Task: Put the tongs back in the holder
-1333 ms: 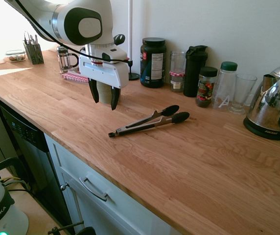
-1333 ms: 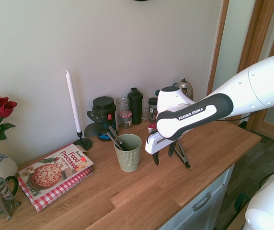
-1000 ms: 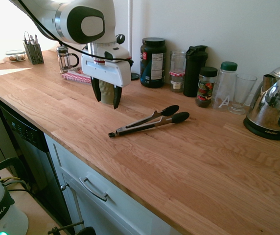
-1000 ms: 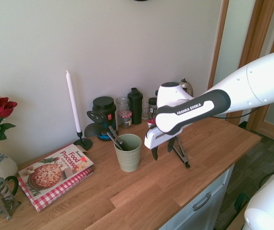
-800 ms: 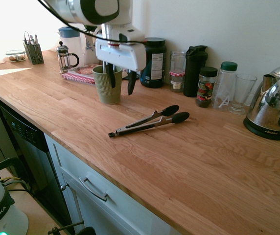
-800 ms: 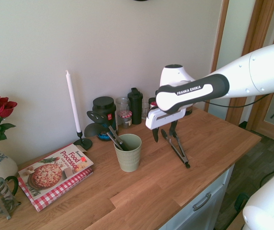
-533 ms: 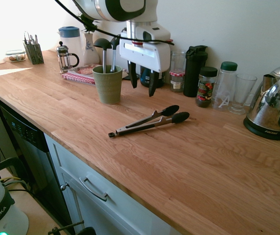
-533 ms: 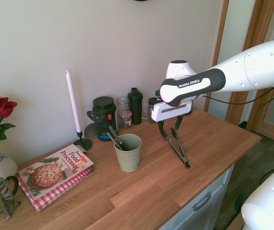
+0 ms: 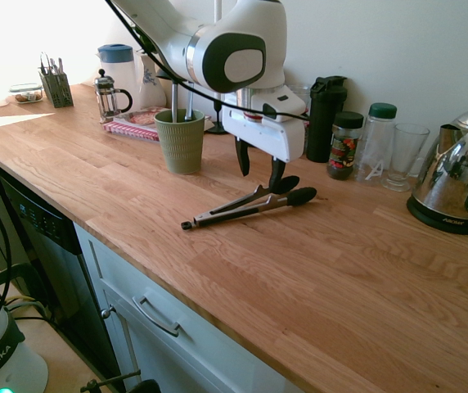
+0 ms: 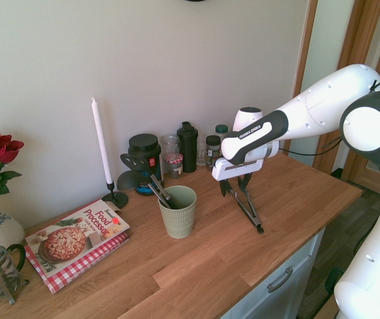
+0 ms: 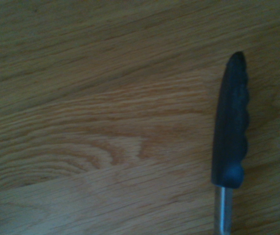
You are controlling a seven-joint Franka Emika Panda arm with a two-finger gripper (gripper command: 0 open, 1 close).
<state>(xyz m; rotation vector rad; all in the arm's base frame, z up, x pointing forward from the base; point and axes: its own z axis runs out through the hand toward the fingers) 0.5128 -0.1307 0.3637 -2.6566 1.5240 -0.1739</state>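
The tongs (image 9: 242, 207) lie flat on the wooden counter, with the hinge ring toward the front edge and the two black tips toward the wall. My gripper (image 9: 258, 169) hangs open just above the tip end and holds nothing. From the other side, the gripper (image 10: 234, 186) hovers over the far end of the tongs (image 10: 244, 205). The wrist view shows one black tip (image 11: 230, 122) on its metal arm against the wood. The olive-green ribbed holder (image 9: 180, 141) stands upright left of the gripper, with black-headed ladles in it. It also shows as the holder (image 10: 179, 211) in the second exterior view.
Along the wall stand a black bottle (image 9: 326, 115), spice jars (image 9: 345, 144), a glass (image 9: 402, 155) and a steel kettle (image 9: 455, 192). A French press (image 9: 107, 97), a cookbook (image 10: 77, 236) and a candle (image 10: 100, 143) sit beyond the holder.
The gripper swung from in front of the holder, past it along the counter, and ended up over the tongs' black tips. It stayed open. The tongs have not moved.
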